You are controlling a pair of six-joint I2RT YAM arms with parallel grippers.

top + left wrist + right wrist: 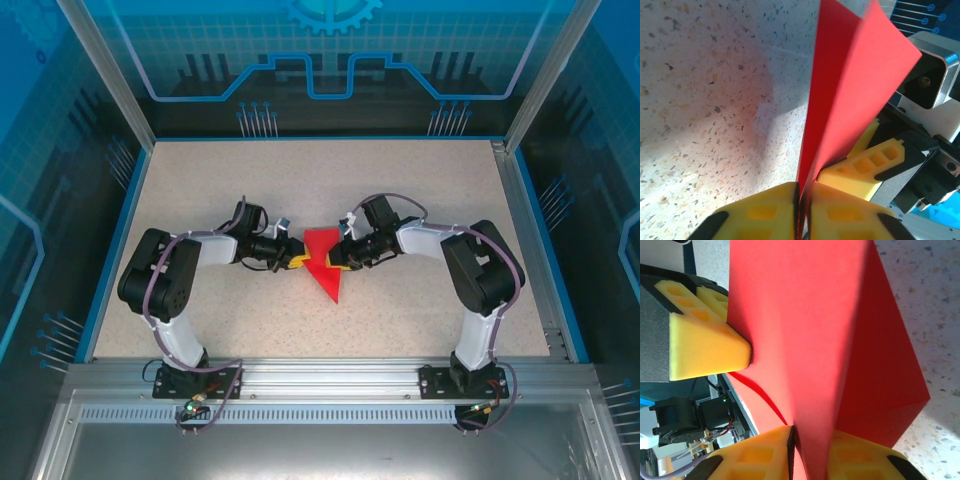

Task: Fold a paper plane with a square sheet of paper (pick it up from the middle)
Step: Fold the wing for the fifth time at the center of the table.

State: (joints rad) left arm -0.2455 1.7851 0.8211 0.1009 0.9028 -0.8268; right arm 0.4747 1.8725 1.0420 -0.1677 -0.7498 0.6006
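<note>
A folded red paper (pixel 322 262) is at the middle of the speckled table (pixel 430 190) in the top view. It is a pointed shape with its sharp tip aimed toward the bottom of the frame. The left arm (pixel 170 275) reaches in to it from the left of the frame and the right arm (pixel 480 265) from the right. The left jaws grip the paper's left edge and the right jaws its right edge, the two close together. In the left wrist view the left jaws' yellow pads (pixel 765 215) sit at the bottom of the frame. They are pressed almost together, with the red sheet pinched in the thin slit between them. From there the paper rises to the top of the frame in two layers that spread apart. The right jaws' yellow pads (pixel 875 162) meet it at the lower right. In the right wrist view the right jaws stand narrow at the bottom of the frame, and the paper's layers fill the gap between their pads (pixel 760 457). The sheet runs up the middle of that frame, with one flap slanting to the right over the table. A pad of the left jaws (pixel 705 340) butts against the paper's left edge at the upper left. Whether the paper's lower edge touches the table I cannot tell.
</note>
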